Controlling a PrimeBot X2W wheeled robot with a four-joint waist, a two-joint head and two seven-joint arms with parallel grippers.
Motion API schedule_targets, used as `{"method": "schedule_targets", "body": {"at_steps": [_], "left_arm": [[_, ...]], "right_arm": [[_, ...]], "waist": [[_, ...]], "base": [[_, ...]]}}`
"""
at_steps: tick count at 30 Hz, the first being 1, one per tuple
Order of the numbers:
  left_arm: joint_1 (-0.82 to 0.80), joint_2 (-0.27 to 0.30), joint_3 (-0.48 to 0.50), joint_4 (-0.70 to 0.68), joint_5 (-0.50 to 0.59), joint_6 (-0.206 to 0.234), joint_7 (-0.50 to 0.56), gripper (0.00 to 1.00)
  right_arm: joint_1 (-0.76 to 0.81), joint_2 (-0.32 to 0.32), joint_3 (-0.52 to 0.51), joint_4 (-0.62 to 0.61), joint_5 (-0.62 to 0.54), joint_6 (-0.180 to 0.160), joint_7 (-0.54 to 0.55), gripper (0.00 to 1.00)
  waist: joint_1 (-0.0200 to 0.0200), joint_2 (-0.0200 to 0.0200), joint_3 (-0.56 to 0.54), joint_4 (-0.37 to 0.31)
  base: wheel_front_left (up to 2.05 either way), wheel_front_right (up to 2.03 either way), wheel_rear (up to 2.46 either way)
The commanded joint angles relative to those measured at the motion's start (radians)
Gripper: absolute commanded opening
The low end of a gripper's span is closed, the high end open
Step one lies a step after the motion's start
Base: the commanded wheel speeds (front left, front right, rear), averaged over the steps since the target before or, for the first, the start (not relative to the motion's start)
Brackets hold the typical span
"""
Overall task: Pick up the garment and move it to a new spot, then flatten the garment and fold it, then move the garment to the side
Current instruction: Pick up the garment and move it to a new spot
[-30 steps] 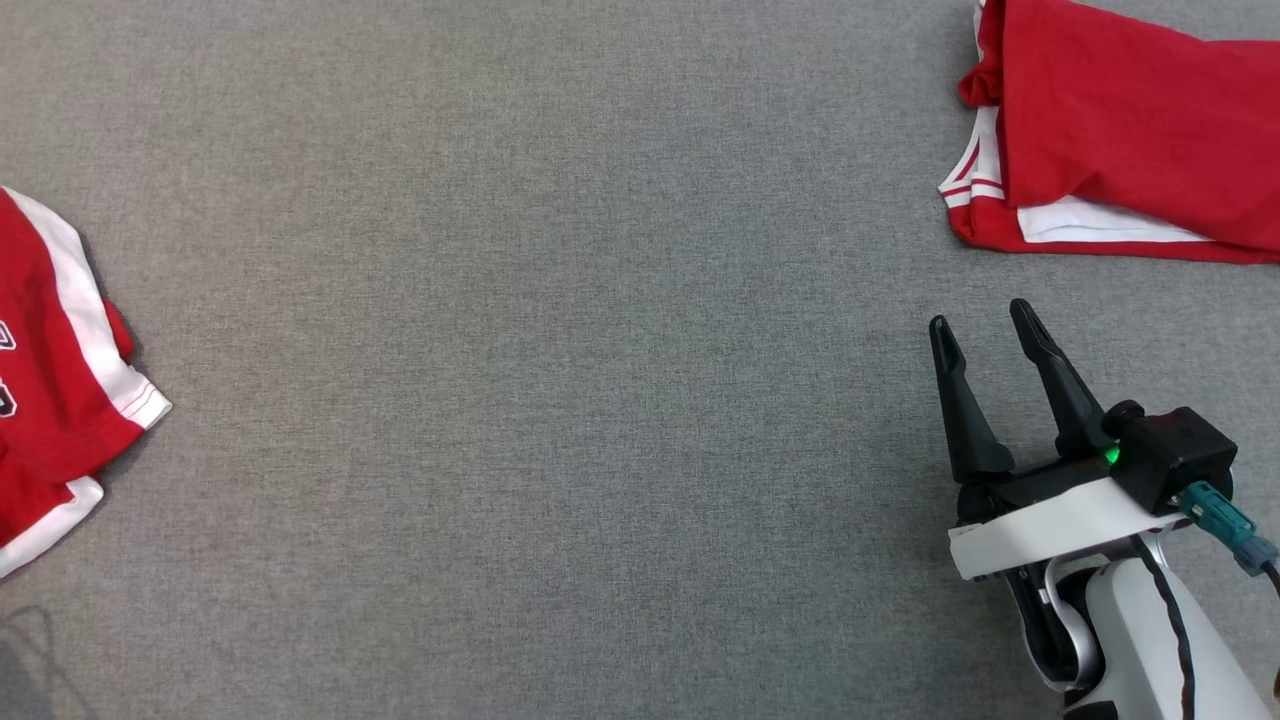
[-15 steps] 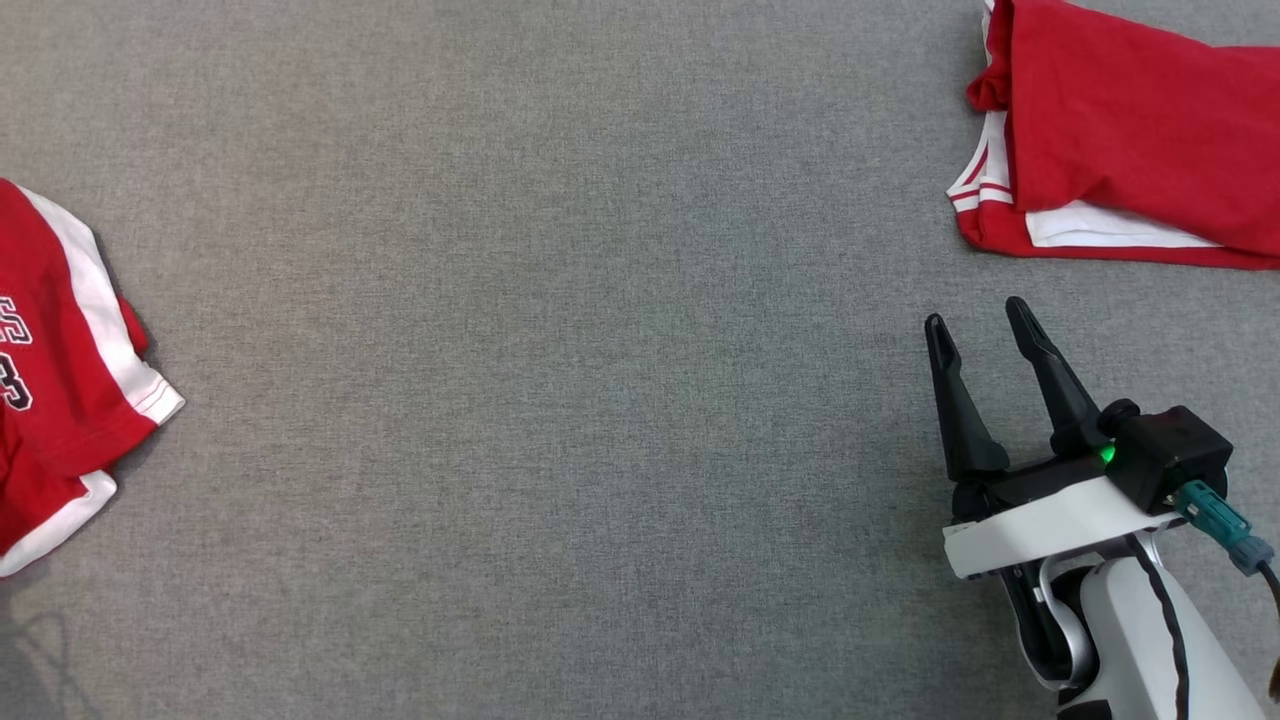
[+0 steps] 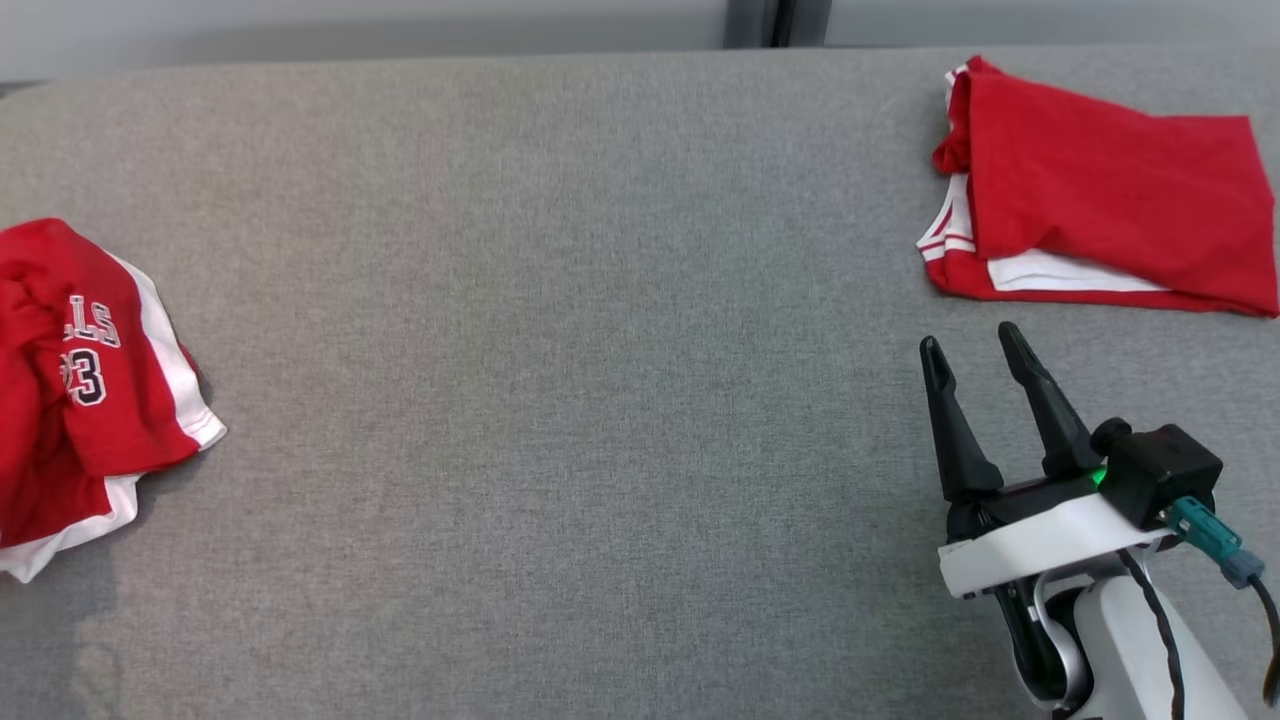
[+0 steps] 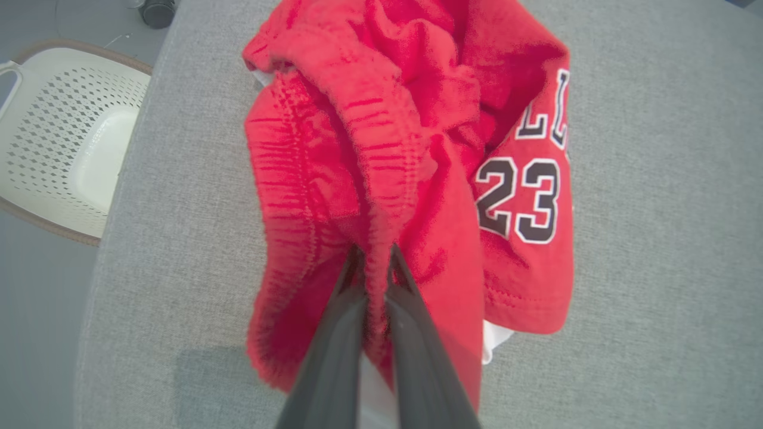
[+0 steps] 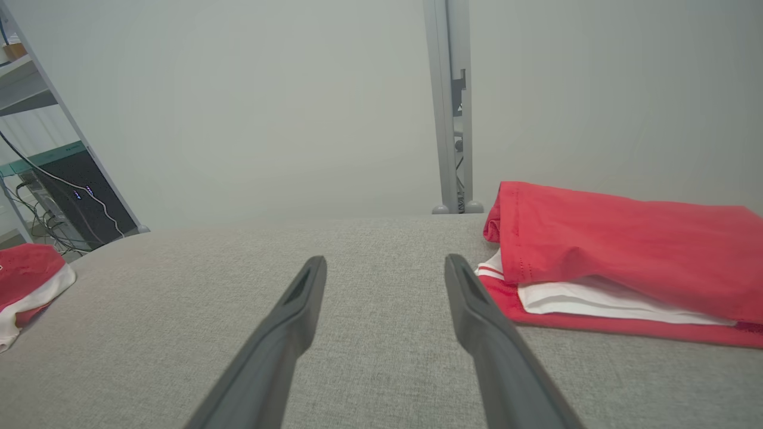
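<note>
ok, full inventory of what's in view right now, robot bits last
crumpled garment: 1, red with white trim and a black-and-white "23", left end of the table
folded garment: 1, red with white trim, far right of the table
table: 1, grey fabric top, under both garments
perforated basket: 1, white, on the floor off the table's edge in the left wrist view
post: 1, grey, upright behind the table
shelf unit: 1, grey, with dark cables, beyond the table's left end
left pincer: 1, dark, shut on the crumpled garment's gathered waistband
right pincer: 1, dark, open, over bare table just short of the folded garment
</note>
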Motion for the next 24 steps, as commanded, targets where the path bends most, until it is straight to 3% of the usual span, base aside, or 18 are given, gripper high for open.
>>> {"method": "schedule_targets", "body": {"at_steps": [1,13,19,24], "left_arm": [[-0.005,0.021,-0.014,-0.022,0.01,-0.001,-0.007,0.0],[-0.054,0.094,-0.127,-0.216,0.031,-0.001,-0.012,0.0],[-0.112,0.103,-0.221,-0.381,0.076,-0.001,0.003,0.0],[-0.18,0.072,-0.294,-0.469,0.136,-0.001,0.02,0.0]], "right_arm": [[0.021,-0.001,0.0,0.004,0.009,0.0,-0.001,1.0],[0.067,0.003,-0.022,0.013,0.034,0.0,-0.001,1.0],[0.088,0.003,-0.025,0.01,0.043,0.0,-0.001,1.0],[0.094,0.004,-0.029,0.009,0.048,0.0,-0.001,1.0]], "waist": [[0.0,0.0,-0.038,-0.004],[0.0,0.0,-0.146,-0.037],[0.0,0.0,-0.194,-0.077],[0.0,0.0,-0.211,-0.111]], "base": [[0.0,0.0,0.0],[0.0,0.0,0.0],[0.0,0.0,0.0],[0.0,0.0,0.0]]}}
